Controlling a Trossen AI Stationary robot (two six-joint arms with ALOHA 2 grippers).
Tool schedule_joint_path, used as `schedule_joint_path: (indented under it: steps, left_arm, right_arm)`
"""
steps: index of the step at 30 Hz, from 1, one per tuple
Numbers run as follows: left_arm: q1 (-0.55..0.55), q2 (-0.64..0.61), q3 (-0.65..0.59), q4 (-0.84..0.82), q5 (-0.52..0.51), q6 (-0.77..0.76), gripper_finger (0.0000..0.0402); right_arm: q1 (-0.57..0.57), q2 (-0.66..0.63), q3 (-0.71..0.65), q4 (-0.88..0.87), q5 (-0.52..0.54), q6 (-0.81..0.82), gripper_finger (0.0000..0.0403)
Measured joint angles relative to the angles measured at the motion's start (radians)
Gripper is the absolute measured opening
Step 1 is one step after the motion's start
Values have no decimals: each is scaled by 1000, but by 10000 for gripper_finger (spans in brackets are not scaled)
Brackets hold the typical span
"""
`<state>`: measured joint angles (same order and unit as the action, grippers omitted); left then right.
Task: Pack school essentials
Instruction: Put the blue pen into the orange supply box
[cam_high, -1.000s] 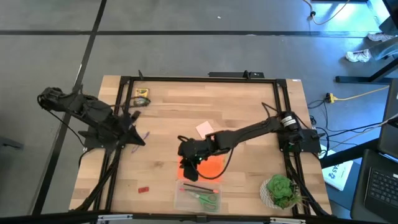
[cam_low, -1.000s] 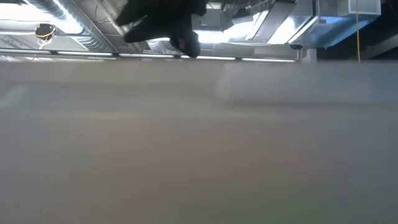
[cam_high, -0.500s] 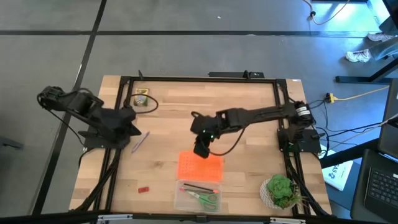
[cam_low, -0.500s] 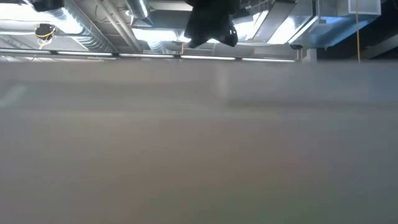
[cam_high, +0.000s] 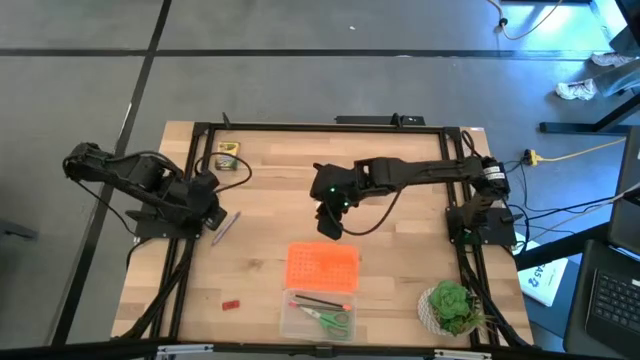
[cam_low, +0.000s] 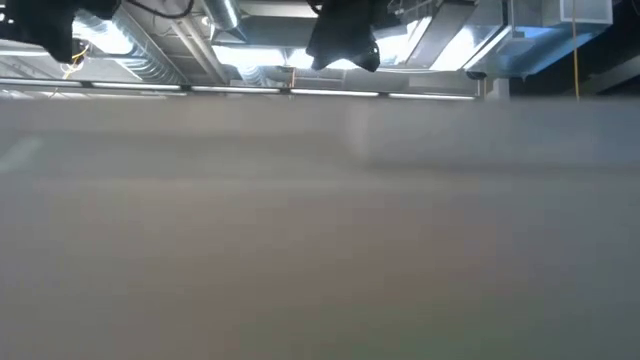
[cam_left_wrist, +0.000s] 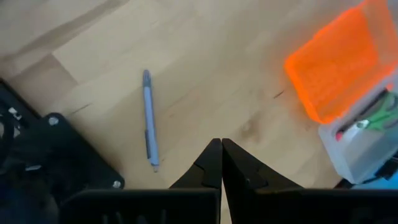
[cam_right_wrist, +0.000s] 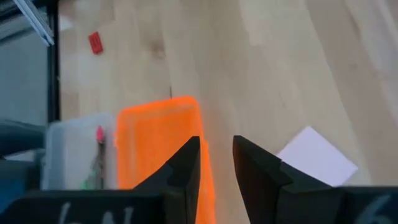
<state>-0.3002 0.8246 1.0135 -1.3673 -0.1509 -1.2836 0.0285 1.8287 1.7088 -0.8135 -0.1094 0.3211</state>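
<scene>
Scissors (cam_high: 328, 319) and a pencil (cam_high: 318, 301) lie in the clear box (cam_high: 318, 316) at bottom centre, its orange lid (cam_high: 322, 266) now uncovered as the right gripper (cam_high: 329, 226), slightly parted and empty, has lifted toward the pink pad (cam_right_wrist: 317, 155); the left gripper (cam_left_wrist: 216, 163), closed, waits near the pen (cam_high: 226, 226).

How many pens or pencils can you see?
2. A purple pen lies on the table by the left gripper. A dark red one sits in the clear box. More may be hidden.

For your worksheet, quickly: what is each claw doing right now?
Left claw: shut, holding nothing.
Right claw: slightly open, holding nothing.
</scene>
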Motion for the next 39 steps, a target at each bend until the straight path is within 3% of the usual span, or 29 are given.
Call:
schedule_joint_path:
  steps: [9, 25, 32, 39]
  left_arm:
    - [43, 8, -98, 151, 19, -24, 0]
    - [68, 8, -165, 158, 45, -69, 2]
    - [94, 8, -164, 157, 38, -21, 41]
    - [142, 14, -164, 158, -46, -49, 69]
  right_arm:
    - [-6, -27, 0, -48, -29, -101, 97]
    - [1, -27, 0, -41, -49, -124, 97]
    - [1, -27, 0, -27, -49, -124, 97]
    - [1, -27, 0, -12, -49, -124, 97]
